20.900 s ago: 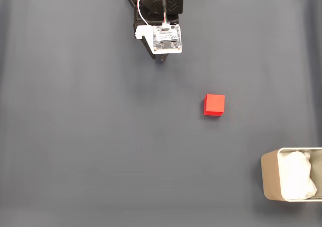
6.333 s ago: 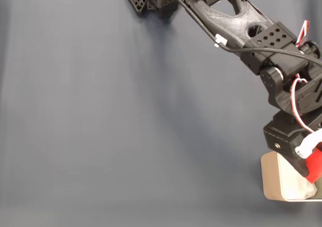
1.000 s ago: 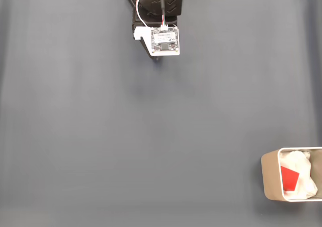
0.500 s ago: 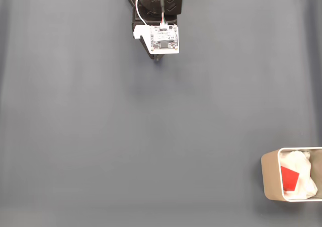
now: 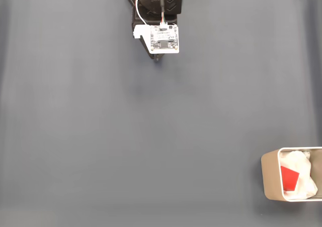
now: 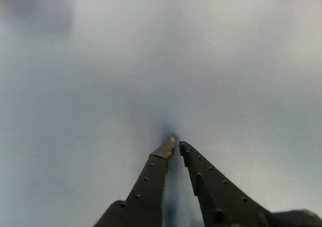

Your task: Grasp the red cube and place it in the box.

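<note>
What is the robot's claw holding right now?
Nothing. The claw is shut, with only bare grey table beneath it. The small red cube lies on the white paper inside the beige metal box.

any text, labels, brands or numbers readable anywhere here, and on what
Circuit board on the arm: faint dark print is there, too small and blurred to read.
Red cube: plain faces, no text.
Box and its white lining: no text seen.
Gripper in the wrist view: only small holes along the fingers, no markings.
Nothing in either view can be quoted.
</note>
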Robot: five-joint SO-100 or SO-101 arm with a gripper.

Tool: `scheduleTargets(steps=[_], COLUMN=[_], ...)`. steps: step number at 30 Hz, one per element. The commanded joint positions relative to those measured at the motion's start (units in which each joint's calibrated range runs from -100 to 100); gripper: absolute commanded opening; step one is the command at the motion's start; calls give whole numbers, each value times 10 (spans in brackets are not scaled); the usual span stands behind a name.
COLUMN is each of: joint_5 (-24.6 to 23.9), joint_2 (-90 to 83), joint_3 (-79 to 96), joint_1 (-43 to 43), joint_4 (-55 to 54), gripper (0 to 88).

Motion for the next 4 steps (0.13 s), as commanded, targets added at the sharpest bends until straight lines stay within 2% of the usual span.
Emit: scheduleTargets(steps=[1,4], joint_5=[-4,-4], joint_2=[1,1], joint_3=[5,5], joint_1=[0,0], joint_4=[13,13], gripper=[2,2])
